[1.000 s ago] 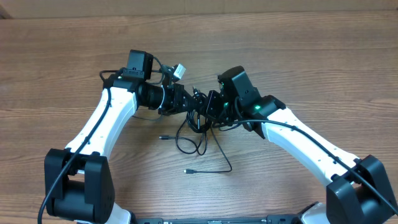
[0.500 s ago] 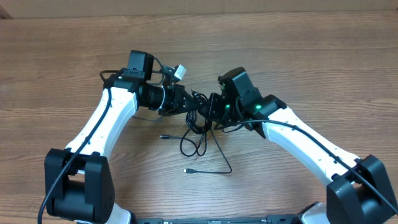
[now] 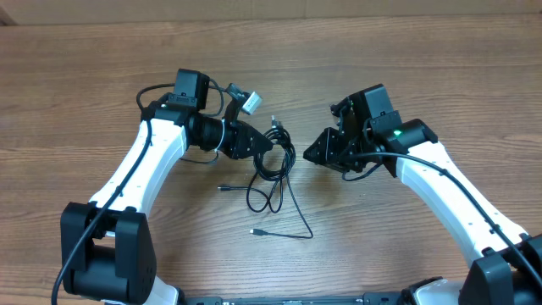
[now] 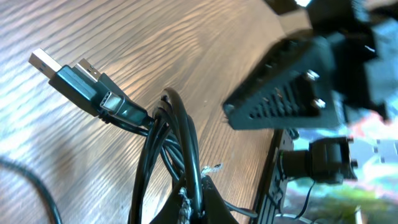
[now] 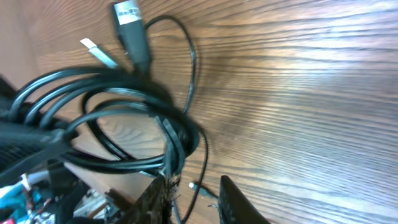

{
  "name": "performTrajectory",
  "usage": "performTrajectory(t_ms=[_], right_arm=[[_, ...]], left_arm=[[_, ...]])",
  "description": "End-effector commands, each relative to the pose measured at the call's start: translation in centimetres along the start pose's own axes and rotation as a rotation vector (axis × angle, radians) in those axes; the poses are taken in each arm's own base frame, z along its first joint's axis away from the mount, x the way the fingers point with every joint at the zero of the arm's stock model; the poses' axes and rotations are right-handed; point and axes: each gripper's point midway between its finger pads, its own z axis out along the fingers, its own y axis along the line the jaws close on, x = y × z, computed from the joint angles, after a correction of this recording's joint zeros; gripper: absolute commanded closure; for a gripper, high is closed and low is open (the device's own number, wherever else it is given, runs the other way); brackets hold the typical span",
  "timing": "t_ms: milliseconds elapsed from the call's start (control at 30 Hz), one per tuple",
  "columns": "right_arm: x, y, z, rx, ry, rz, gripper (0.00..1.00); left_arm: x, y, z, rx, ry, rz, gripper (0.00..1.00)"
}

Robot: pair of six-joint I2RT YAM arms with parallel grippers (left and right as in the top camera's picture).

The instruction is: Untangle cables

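The cables (image 3: 276,158) are thin black cords bunched in a knot at the table's middle. Loose loops and small plug ends (image 3: 254,232) trail toward the front. My left gripper (image 3: 264,146) is shut on the bunch from the left. In the left wrist view its tips (image 4: 202,198) pinch the cords (image 4: 175,134), and two USB plugs (image 4: 71,78) stick out beyond. My right gripper (image 3: 312,154) stands open a short way right of the bunch, touching none of it. In the right wrist view a thin cord and a small plug (image 5: 194,185) lie on the table beyond its gap (image 5: 196,202).
The wooden table (image 3: 440,76) runs all round. A thick arm wire with a white connector (image 3: 250,102) loops over the left wrist. One loose plug (image 3: 222,187) lies left of the hanging loop (image 3: 267,199).
The right gripper has opened, let go of the bunch and drawn back to the right. The left gripper keeps its hold; the bunch has shifted slightly.
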Motion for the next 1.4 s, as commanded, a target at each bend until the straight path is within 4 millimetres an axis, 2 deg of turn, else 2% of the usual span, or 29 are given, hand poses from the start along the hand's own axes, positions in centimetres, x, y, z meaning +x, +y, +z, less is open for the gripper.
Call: performTrajectory(t_ms=[0, 67, 200, 333, 467, 633, 767, 900, 933, 1000, 1067, 1200, 1267, 1367], right_arm=[[-0.4, -0.4, -0.3, 0.021, -0.026, -0.024, 0.64], [-0.3, -0.4, -0.1, 0.024, -0.019, -0.023, 0.55], [-0.3, -0.7, 0.2, 0.029, -0.011, -0.017, 0.43], [-0.3, -0.9, 0.5, 0.034, -0.005, -0.013, 0.4], [-0.4, -1.1, 0.5, 0.045, -0.009, -0.012, 0.4], [-0.4, -1.2, 0.5, 0.052, -0.013, -0.012, 0.39], [-0.6, -1.4, 0.4, 0.064, -0.021, -0.012, 0.39], [-0.6, -1.5, 0.4, 0.068, -0.021, -0.011, 0.39], [-0.5, -1.5, 0.4, 0.069, -0.019, -0.01, 0.39], [-0.3, -1.6, 0.4, 0.074, -0.013, -0.005, 0.4], [-0.4, -2.0, 0.4, 0.093, -0.017, -0.002, 0.39], [-0.7, -2.9, 0.3, 0.143, -0.037, 0.003, 0.4], [-0.6, -3.3, 0.2, 0.162, -0.037, 0.019, 0.47], [-0.3, -4.8, -0.1, 0.242, -0.047, 0.084, 0.51]], left_arm=[[-0.7, -2.4, -0.1, 0.122, -0.041, 0.193, 0.96], [-0.7, -3.0, 0.1, 0.147, -0.045, 0.23, 0.96], [-0.5, -3.5, 0.5, 0.16, -0.037, 0.276, 0.96], [-0.4, -3.5, 1.0, 0.144, -0.021, 0.289, 0.96], [-0.6, -1.7, 1.6, 0.034, 0.004, 0.254, 0.96], [-1.9, 1.6, 2.1, -0.149, -0.014, 0.104, 0.95], [-2.6, 4.4, 2.6, -0.28, -0.039, -0.016, 0.79], [-2.5, 6.8, 2.8, -0.384, -0.05, -0.114, 0.43], [-2.4, 7.3, 2.7, -0.409, -0.054, -0.135, 0.4], [-2.4, 8.0, 2.3, -0.444, -0.068, -0.193, 0.39], [-2.4, 7.8, 2.4, -0.432, -0.073, -0.214, 0.42], [-1.6, 6.5, 3.4, -0.379, -0.032, -0.225, 0.49], [-0.7, 5.9, 4.1, -0.382, 0.009, -0.231, 0.57], [0.6, 4.7, 5.4, -0.369, 0.068, -0.233, 0.62]])
